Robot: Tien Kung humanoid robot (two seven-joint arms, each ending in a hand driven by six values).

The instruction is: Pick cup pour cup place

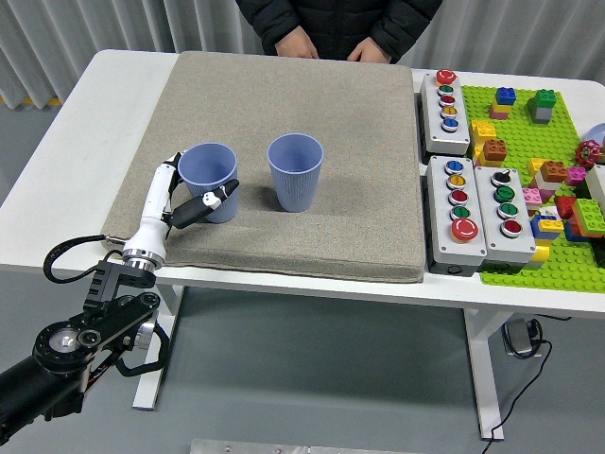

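Observation:
Two blue ribbed cups stand upright on the grey mat (359, 142). The left cup (210, 175) is near the mat's front left. The right cup (296, 170) stands a little apart to its right. My left hand (194, 189) comes in from the lower left. Its white fingers (167, 180) lie against the left cup's left side, and the black-tipped thumb crosses the cup's front. The hand is closed around the left cup, which rests on the mat. I cannot see inside either cup well enough to tell their contents. My right hand is out of view.
A person stands at the far side with both hands (298, 43) resting at the mat's far edge. Three grey button boxes (457, 222) lie right of the mat. A green baseplate (544, 161) with toy bricks lies at the far right.

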